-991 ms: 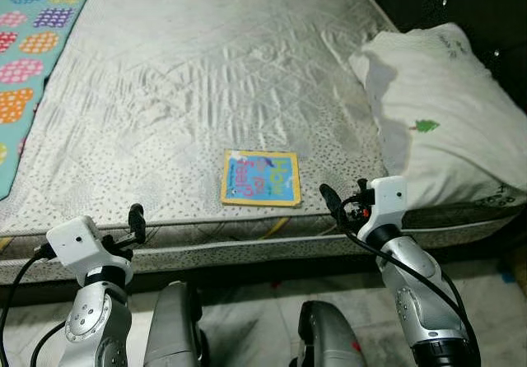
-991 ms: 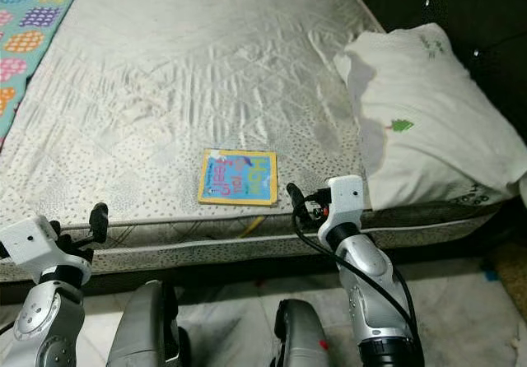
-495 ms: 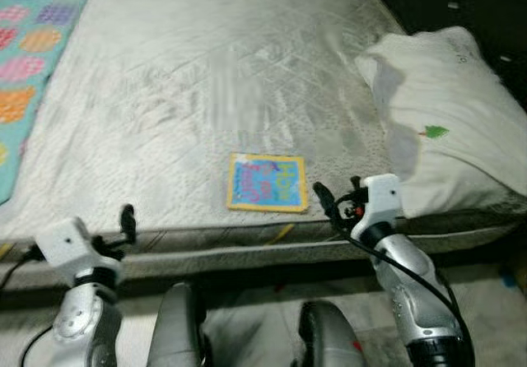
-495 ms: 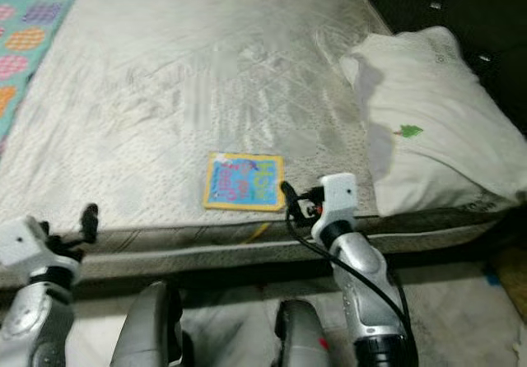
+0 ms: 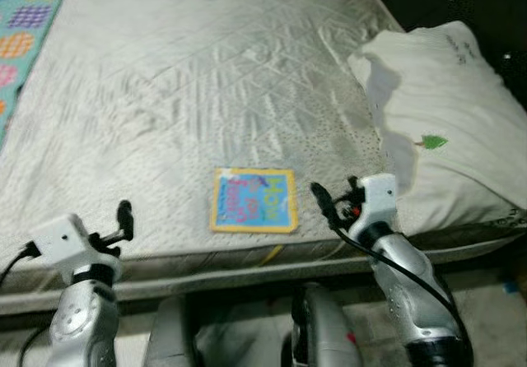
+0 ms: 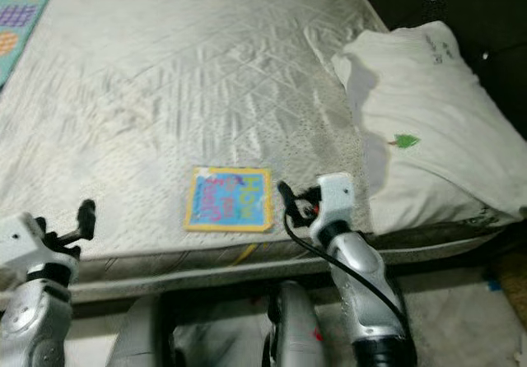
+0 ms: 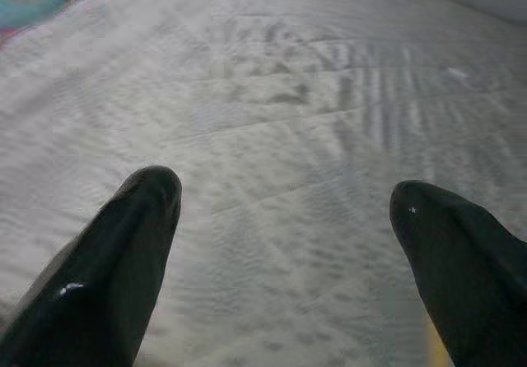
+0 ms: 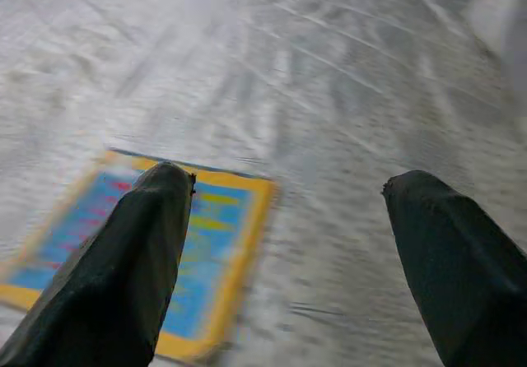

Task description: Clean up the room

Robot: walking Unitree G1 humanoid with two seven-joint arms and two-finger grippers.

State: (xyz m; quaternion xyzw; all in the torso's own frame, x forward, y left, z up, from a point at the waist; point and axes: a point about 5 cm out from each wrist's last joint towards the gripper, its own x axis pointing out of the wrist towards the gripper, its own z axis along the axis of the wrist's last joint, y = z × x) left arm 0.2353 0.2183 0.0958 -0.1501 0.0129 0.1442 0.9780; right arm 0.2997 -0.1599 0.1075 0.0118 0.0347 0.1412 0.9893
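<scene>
Both pairs of jaws stand apart, holding nothing. The right gripper (image 8: 280, 243) hovers just beside the book (image 5: 253, 200), lower centre of the frame; the left gripper (image 7: 284, 243) is well apart. Approach the near edge low (it lies flat). Yellow-bordered blue cover, lettering probably pink.

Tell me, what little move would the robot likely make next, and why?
Probably ease the right gripper forward and down toward the book. The book lies flat near the mattress edge, just to that gripper's left, and its fingers are open with nothing between them.
</scene>
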